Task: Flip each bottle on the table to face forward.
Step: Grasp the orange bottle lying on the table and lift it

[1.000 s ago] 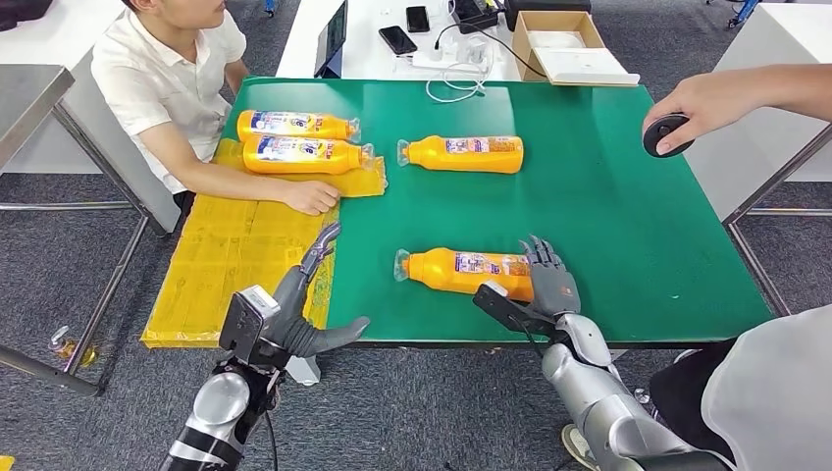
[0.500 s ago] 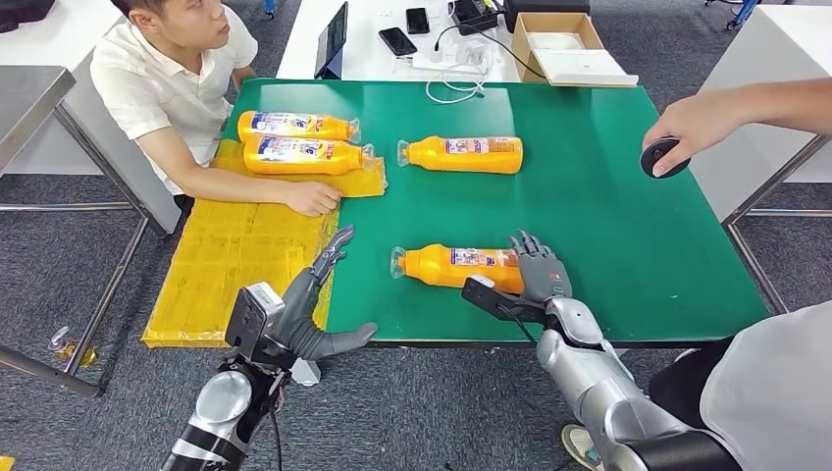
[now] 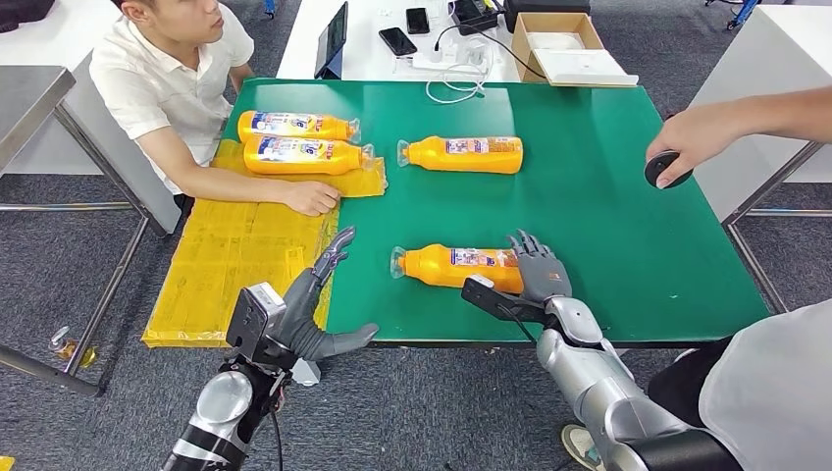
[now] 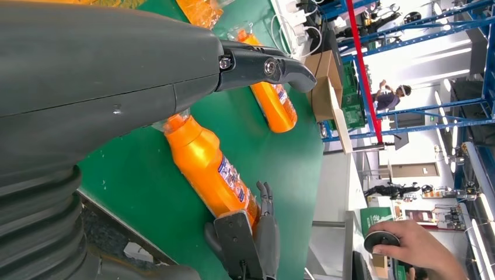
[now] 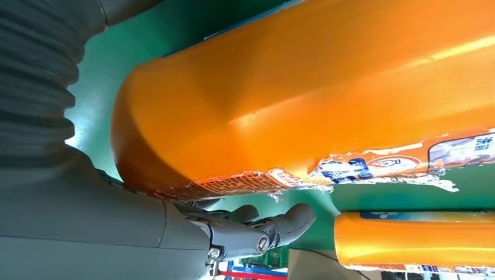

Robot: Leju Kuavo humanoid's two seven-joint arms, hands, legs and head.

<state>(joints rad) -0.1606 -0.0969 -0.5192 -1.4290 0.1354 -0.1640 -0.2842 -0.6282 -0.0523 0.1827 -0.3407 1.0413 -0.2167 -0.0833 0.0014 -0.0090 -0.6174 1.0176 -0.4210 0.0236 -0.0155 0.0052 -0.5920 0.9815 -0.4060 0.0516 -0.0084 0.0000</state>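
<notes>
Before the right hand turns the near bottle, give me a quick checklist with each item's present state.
1. Right hand at the base end of the near bottle: ok, fingers lie against it.
2. Firm hold on that bottle: not yet; the fingers look spread rather than wrapped around it.
3. Left hand out of the way: ok, open at the table's near edge, holding nothing.
4. Space around the near bottle: ok, bare green surface on all sides.
5. Seated person's hand clear of the bottle: ok, resting on the yellow sheet.
6. Far bottle apart from it: ok.
</notes>
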